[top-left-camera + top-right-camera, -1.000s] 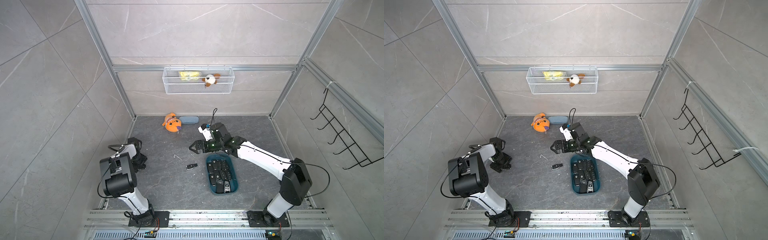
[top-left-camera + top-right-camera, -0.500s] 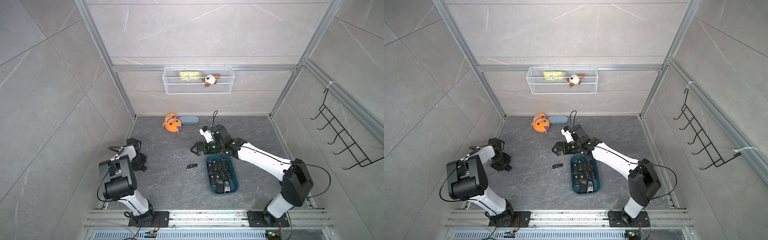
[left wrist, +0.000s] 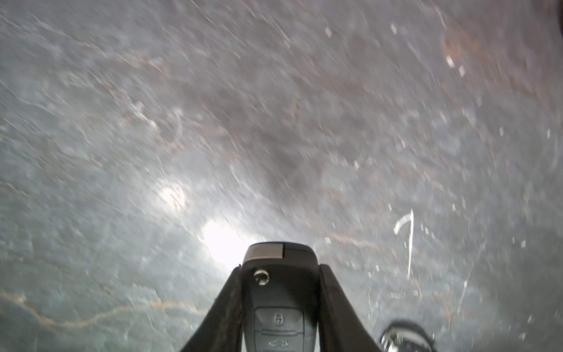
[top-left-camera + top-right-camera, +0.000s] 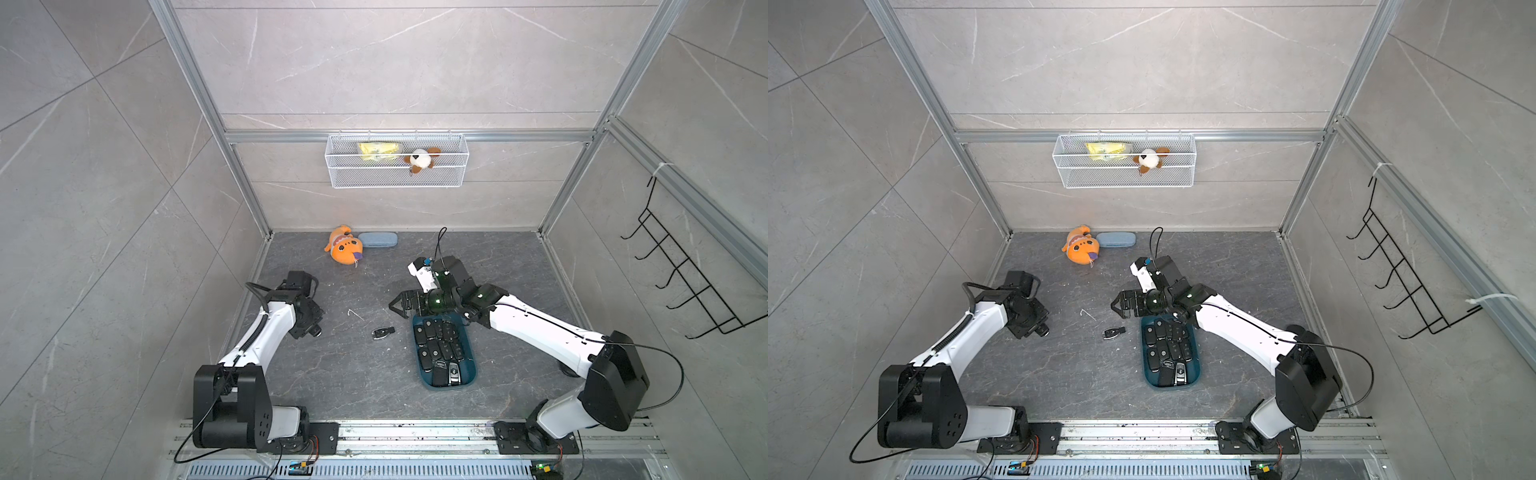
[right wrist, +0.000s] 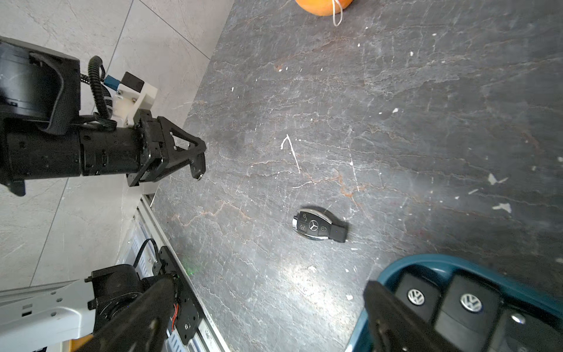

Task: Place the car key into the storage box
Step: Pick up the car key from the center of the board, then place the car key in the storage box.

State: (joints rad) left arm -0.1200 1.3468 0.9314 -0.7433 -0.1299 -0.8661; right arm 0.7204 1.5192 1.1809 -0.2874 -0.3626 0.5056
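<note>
L gripper clamps car key, clear only wrist-view; R gripper spread, empty.

Dark grey, stone-veined tabletop, flecked with pale scuffs. At the back edge, an orange plush toy lies against a pale blue case. Mid-surface sits the teal storage box. A loose key fob lies flat near it, not touching, with a thin white scrap just behind.
</note>
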